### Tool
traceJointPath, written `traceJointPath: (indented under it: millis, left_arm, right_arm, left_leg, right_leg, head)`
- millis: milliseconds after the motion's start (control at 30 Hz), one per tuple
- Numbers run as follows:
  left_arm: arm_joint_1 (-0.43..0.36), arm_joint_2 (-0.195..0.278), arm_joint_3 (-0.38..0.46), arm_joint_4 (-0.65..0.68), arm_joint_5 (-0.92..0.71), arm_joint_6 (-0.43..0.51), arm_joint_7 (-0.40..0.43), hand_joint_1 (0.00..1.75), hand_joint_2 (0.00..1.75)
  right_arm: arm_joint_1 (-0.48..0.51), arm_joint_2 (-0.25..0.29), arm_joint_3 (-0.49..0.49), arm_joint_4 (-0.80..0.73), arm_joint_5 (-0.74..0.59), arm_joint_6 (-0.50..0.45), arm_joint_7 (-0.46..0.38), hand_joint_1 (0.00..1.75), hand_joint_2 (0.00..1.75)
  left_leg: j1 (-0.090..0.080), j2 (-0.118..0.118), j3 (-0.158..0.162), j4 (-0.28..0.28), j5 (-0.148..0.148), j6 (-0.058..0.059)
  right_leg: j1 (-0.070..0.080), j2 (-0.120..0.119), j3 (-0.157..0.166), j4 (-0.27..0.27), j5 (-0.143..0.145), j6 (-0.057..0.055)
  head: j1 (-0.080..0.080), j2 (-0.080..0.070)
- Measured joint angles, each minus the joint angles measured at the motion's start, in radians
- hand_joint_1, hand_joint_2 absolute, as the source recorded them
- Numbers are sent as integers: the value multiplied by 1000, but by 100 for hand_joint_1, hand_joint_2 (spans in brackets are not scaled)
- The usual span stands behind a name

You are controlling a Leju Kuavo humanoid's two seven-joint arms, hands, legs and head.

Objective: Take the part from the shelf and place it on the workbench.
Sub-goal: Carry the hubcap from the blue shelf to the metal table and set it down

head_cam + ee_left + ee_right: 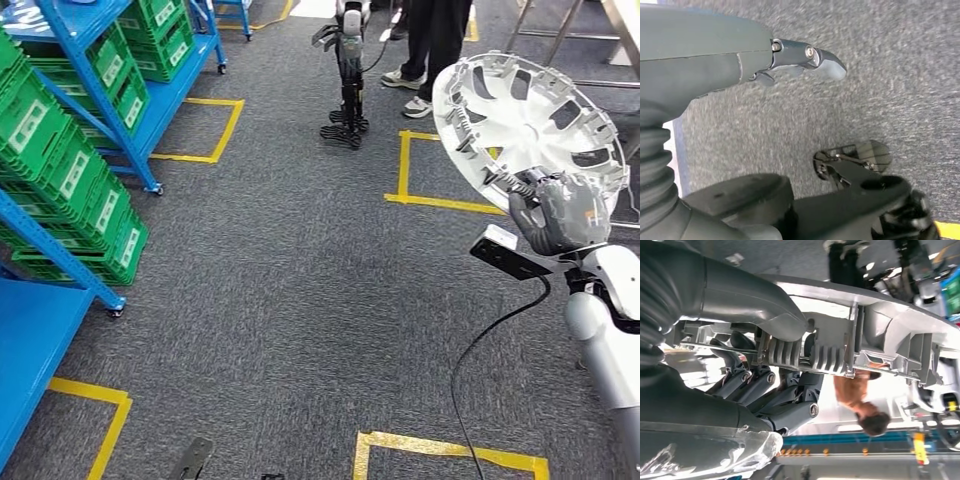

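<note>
Head view first: you see the right hand raised at the right side, holding the part, a silver wheel cover with cut-out openings, by its lower rim. The part is off the shelf and in the air above the grey carpet floor, tilted with its inner side toward you. So the first half of the task looks done to me. The blue shelf with green crates stands at the left, well apart from the part. No worktop can be recognised with certainty here, so the carrying and the placing remain. Yellow tape squares mark the floor, another robot stands farther ahead, and a person's legs are near it. The crates carry white labels, but the writing is too small for you to read.

Left wrist view: the left hand hangs over the carpet with nothing in it. One finger points out straight; about the other fingers I cannot tell, so whether the hand is spread or curled stays uncertain.

Right wrist view: the thumb lies over one face of the rim and the darker fingers press on the other face, so the part is clamped between them. You can see its ribs and clips from close. No brand or writing is readable on the part; the background is blurred.
</note>
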Motion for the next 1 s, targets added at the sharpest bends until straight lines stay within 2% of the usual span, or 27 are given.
traceJointPath:
  millis: [33, 67, 100, 133, 167, 200, 233, 267, 300, 367, 400, 433, 467, 500, 533, 600, 633, 667, 733, 767, 800, 867, 933, 967, 1000]
  left_arm:
    - [0, 0, 0, 0, 0, 0, 0, 0, 175]
    - [0, 1, 0, 0, -1, 0, 0, 0, 175]
    - [-1, 1, 0, 0, -3, 0, 0, 0, 175]
    - [-1, 1, 0, 0, -5, -1, 1, 0, 175]
    - [-1, 2, 0, 0, -6, -1, 2, 0, 175]
    - [-2, 1, 0, 0, -7, -1, 3, 0, 175]
    - [-4, 1, -1, 0, -8, -2, 3, 0, 175]
    - [-6, 1, -1, 0, -8, -2, 3, 0, 175]
    - [-7, 1, -1, 0, -8, -2, 3, 0, 175]
    - [-8, 2, -1, 0, -8, -2, 3, 0, 175]
    - [-7, 3, -1, 0, -8, -2, 4, 0, 175]
    - [-7, 4, -1, 0, -8, -2, 4, 0, 175]
    - [-6, 5, -1, 0, -8, -2, 4, 0, 175]
    - [-6, 5, -1, 0, -8, -2, 4, 0, 175]
    - [-7, 5, -1, 0, -8, -2, 4, 0, 175]
    - [-7, 7, -1, 0, -8, -2, 4, 0, 175]
    - [-6, 8, -1, 0, -8, -2, 4, 0, 175]
    - [-6, 9, -1, 0, -8, -2, 4, 0, 175]
    - [-6, 9, -1, 0, -7, -2, 3, 0, 175]
    - [-7, 8, -1, 0, -7, -2, 3, 0, 175]
    - [-7, 8, -1, 0, -7, -2, 3, 0, 175]
    - [-6, 8, -2, 0, -7, -2, 3, 0, 175]
    - [-2, 8, -2, 0, -7, -2, 3, 0, 175]
    - [0, 8, -2, 0, -7, -2, 3, 0, 175]
    - [1, 8, -2, 0, -7, -2, 3, 0, 175]
  right_arm:
    - [0, 0, 0, 0, 0, 0, 0, 175, 175]
    - [-1, 0, -1, 0, 0, 0, 1, 175, 175]
    - [-1, 0, -1, -1, 0, -1, 1, 175, 175]
    - [-2, 0, -1, -1, 1, -2, 2, 175, 175]
    - [-1, 0, -2, -2, 1, -3, 2, 175, 175]
    - [2, -1, -3, -3, 2, -4, 3, 175, 175]
    - [6, -3, -4, -3, 2, -4, 3, 175, 175]
    - [10, -5, -6, -4, 2, -4, 3, 175, 175]
    - [12, -8, -8, -5, 2, -4, 3, 175, 175]
    - [15, -10, -10, -8, 3, -4, 3, 175, 175]
    - [17, -10, -10, -9, 3, -4, 3, 175, 175]
    - [19, -10, -10, -9, 3, -4, 3, 175, 175]
    - [22, -10, -12, -10, 3, -4, 3, 175, 175]
    - [25, -10, -14, -11, 3, -4, 3, 175, 175]
    - [27, -11, -18, -12, 3, -4, 4, 175, 175]
    - [30, -11, -27, -17, 6, -4, 6, 175, 175]
    - [32, -11, -30, -21, 8, -5, 7, 175, 175]
    - [34, -12, -34, -24, 10, -5, 9, 175, 175]
    - [40, -17, -42, -31, 13, -6, 10, 175, 175]
    - [41, -20, -46, -34, 13, -6, 10, 175, 175]
    - [42, -23, -50, -37, 13, -6, 11, 175, 175]
    - [45, -26, -53, -41, 15, -5, 11, 175, 175]
    - [49, -26, -53, -44, 18, -5, 12, 175, 175]
    - [50, -26, -53, -44, 18, -5, 11, 175, 175]
    - [52, -26, -53, -44, 19, -5, 11, 175, 175]
  left_leg:
    - [1, -16, 27, -63, 41, 3]
    - [3, -46, 58, -132, 73, 6]
    - [6, -70, 82, -185, 92, 6]
    - [8, -87, 96, -217, 99, 6]
    - [8, -92, 102, -230, 99, 7]
    - [8, -79, 104, -234, 100, 10]
    - [8, -66, 105, -237, 103, 16]
    - [8, -53, 107, -240, 106, 23]
    - [9, -40, 108, -243, 108, 28]
    - [5, -15, 108, -244, 108, 35]
    - [4, -1, 109, -244, 107, 36]
    - [3, 13, 109, -244, 106, 37]
    - [3, 27, 110, -243, 105, 37]
    - [3, 40, 111, -243, 104, 36]
    - [3, 52, 113, -243, 101, 33]
    - [-2, 73, 118, -242, 95, 24]
    - [-5, 82, 121, -241, 93, 19]
    - [-8, 92, 124, -242, 91, 15]
    - [-9, 107, 128, -244, 88, 6]
    - [-7, 99, 127, -239, 81, 1]
    - [-4, 79, 118, -218, 65, -3]
    - [-1, 28, 69, -113, 9, -8]
    - [-1, 11, 1, 17, -39, -8]
    - [-1, 9, -18, 46, -39, -6]
    - [-1, 6, -20, 38, -19, -3]
  right_leg:
    - [-2, 15, 0, 0, 1, 2]
    - [-2, 29, -2, 2, 2, 6]
    - [-3, 42, -6, 4, 4, 10]
    - [-4, 55, -9, 3, 6, 16]
    - [-6, 68, -13, 0, 10, 23]
    - [-9, 82, -16, -5, 14, 30]
    - [-10, 82, -19, -6, 16, 36]
    - [-9, 63, -28, 5, 8, 41]
    - [-6, 31, -44, 37, -11, 44]
    - [-3, -39, -101, 161, -75, 49]
    - [-4, -56, -130, 227, -103, 52]
    - [-5, -63, -148, 271, -116, 54]
    - [-5, -66, -147, 277, -112, 55]
    - [-6, -70, -124, 242, -92, 56]
    - [-6, -82, -83, 174, -63, 57]
    - [-1, -123, -8, 46, -27, 53]
    - [1, -134, 12, 12, -20, 48]
    - [4, -135, 15, 4, -21, 41]
    - [3, -111, 13, 3, -17, 28]
    - [2, -99, 12, 2, -16, 22]
    - [-1, -88, 12, 0, -14, 16]
    - [-3, -66, 13, -3, -12, 7]
    - [-2, -40, 13, -3, -11, 3]
    - [-2, -25, 13, -3, -11, 3]
    - [-2, -10, 13, -2, -11, 3]
  head:
    - [0, 0]
    - [-1, 0]
    - [0, 0]
    - [0, 0]
    - [-1, 0]
    - [-1, 0]
    - [-1, 0]
    - [2, 0]
    - [5, 0]
    - [10, 0]
    - [10, 0]
    - [10, 0]
    - [11, 0]
    - [11, 0]
    - [11, 0]
    - [10, 0]
    - [9, 0]
    - [8, 0]
    - [7, 0]
    - [7, 0]
    - [7, 0]
    - [4, 0]
    - [2, 0]
    - [2, 0]
    - [2, 0]
